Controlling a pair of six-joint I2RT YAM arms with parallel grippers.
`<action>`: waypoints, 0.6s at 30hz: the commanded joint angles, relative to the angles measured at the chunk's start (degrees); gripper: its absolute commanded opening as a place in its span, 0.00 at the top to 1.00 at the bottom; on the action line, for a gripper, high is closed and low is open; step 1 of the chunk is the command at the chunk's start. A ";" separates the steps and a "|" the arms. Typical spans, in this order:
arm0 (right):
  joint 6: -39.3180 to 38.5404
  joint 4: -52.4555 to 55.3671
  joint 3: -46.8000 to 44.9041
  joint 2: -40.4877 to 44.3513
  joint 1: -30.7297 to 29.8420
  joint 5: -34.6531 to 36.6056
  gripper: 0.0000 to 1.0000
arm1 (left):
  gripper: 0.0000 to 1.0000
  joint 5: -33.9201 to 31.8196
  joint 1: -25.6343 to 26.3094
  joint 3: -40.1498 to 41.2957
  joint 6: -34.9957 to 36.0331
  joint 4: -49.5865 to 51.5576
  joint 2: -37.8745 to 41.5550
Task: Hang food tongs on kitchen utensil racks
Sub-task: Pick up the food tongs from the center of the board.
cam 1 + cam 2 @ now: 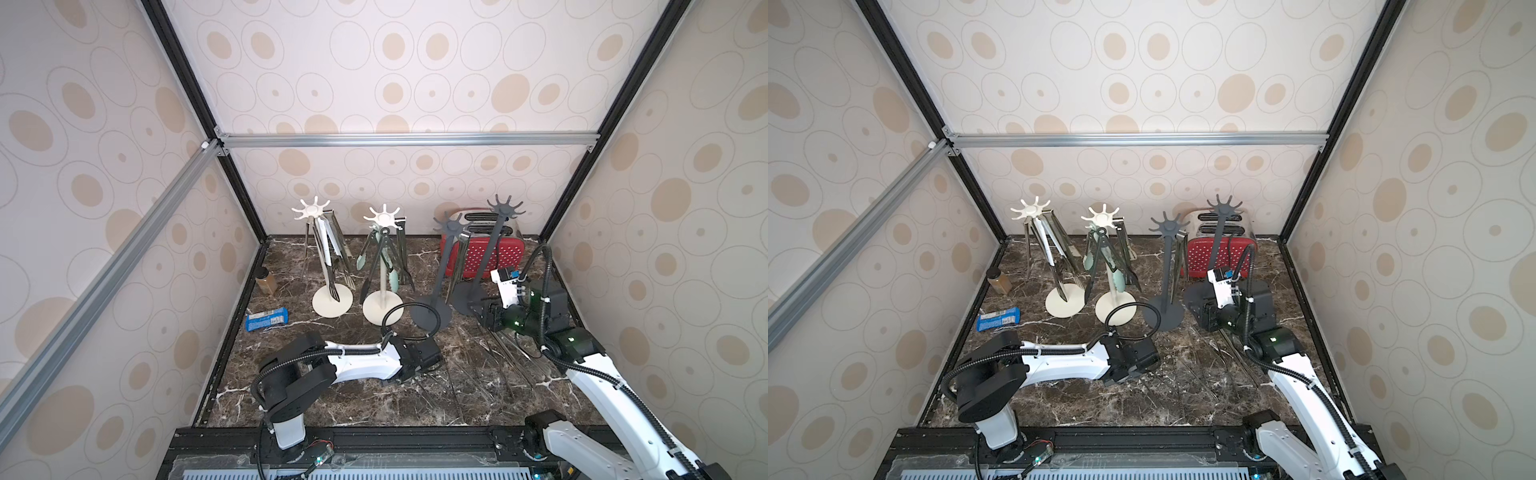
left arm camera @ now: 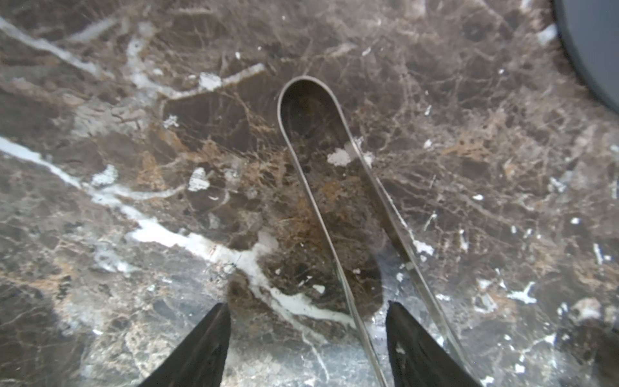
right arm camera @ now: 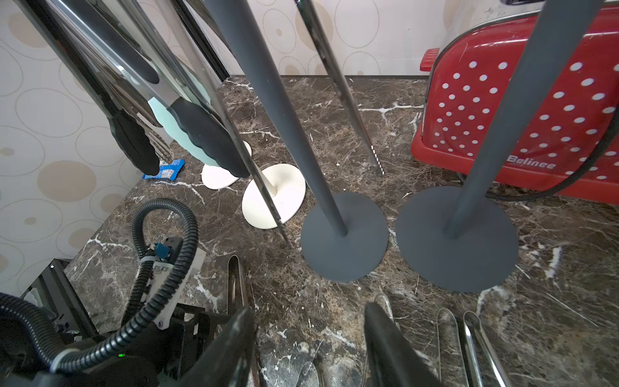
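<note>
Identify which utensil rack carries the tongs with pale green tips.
The cream-white rack next to a dark grey rack; pale green-tipped tongs hang from it, and from no other rack.

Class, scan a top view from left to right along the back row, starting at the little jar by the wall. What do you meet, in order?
brown jar → cream-white rack → second cream-white rack → dark grey rack → second dark grey rack

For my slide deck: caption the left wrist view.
Open left gripper over steel tongs lying on the dark marble table.
</note>
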State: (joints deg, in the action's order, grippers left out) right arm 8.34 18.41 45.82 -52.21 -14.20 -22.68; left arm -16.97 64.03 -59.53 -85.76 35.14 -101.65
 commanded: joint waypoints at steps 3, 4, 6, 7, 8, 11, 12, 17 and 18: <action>-0.14 -0.66 -0.82 0.94 -0.14 -1.05 0.45 | 0.28 -0.53 0.48 -1.99 -1.98 3.21 -1.28; -0.12 -0.66 -0.85 1.02 -0.21 -1.05 0.45 | 0.31 -0.28 0.47 -2.08 -2.04 3.39 -1.50; -0.13 -0.58 -0.82 1.13 -0.22 -1.05 0.45 | 0.38 0.30 0.44 -2.39 -2.10 3.64 -2.02; -0.16 -0.57 -0.82 1.20 -0.22 -1.01 0.45 | 0.40 0.59 0.48 -2.52 -2.05 3.66 -2.34; -0.16 -0.57 -0.85 1.23 -0.21 -0.97 0.45 | 0.43 0.86 0.47 -2.77 -2.10 3.78 -2.65; -0.16 -0.57 -0.91 1.43 -0.21 -0.90 0.46 | 0.47 1.23 0.43 -3.48 -1.81 4.14 -3.47; -0.15 -0.57 -0.93 1.57 -0.19 -0.90 0.46 | 0.47 1.24 0.48 -3.70 -1.73 4.37 -3.61; -0.15 -0.66 -1.11 1.77 -0.21 -0.90 0.46 | 0.52 1.09 0.48 -3.84 -1.91 5.07 -3.58; -0.11 -0.66 -1.09 1.78 -0.22 -0.89 0.46 | 0.53 0.99 0.42 -3.71 -2.03 5.30 -3.42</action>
State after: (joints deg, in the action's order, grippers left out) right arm 8.47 18.39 45.30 -51.35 -14.20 -22.92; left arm -16.01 64.03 -62.28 -86.65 37.45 -104.05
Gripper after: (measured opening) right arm 0.541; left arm 0.479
